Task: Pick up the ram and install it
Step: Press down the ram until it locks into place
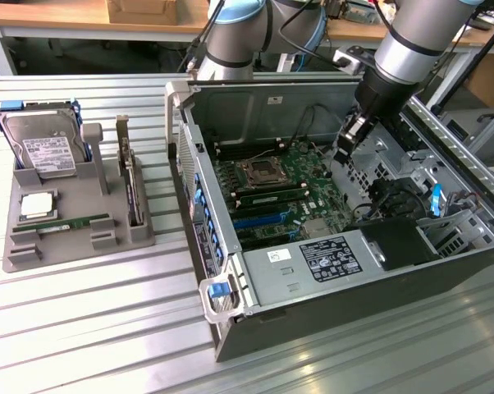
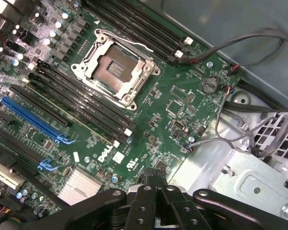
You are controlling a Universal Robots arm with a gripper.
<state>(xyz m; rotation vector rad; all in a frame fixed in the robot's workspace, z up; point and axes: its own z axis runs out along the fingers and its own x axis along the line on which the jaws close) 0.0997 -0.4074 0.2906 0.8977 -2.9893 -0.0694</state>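
**Hand closed and empty over the board, RAM stick down in the tray**

Nearest thing in the wrist view is the hand (image 2: 156, 194) itself, fingers pinched together with nothing between them that I can make out. Right past it is the motherboard (image 2: 182, 103): empty CPU socket (image 2: 116, 67) in the middle and the long black memory slots (image 2: 79, 103) beside it, one of them holding a RAM stick.

In the exterior view the hand (image 1: 343, 150) hangs inside the open PC case (image 1: 230, 328), right of centre. One ram (image 1: 267, 197) looks already seated just below the socket. The other ram (image 1: 73, 223) lies flat in the grey tray (image 1: 21, 254) on the counter (image 1: 107, 328), lower left of the frame, well apart from the hand. The hard drive (image 1: 46, 152) sits upright behind it.

So I'd call this the approach to picking. It'll need open fingers and a careful grip on that thin stick's long edges.
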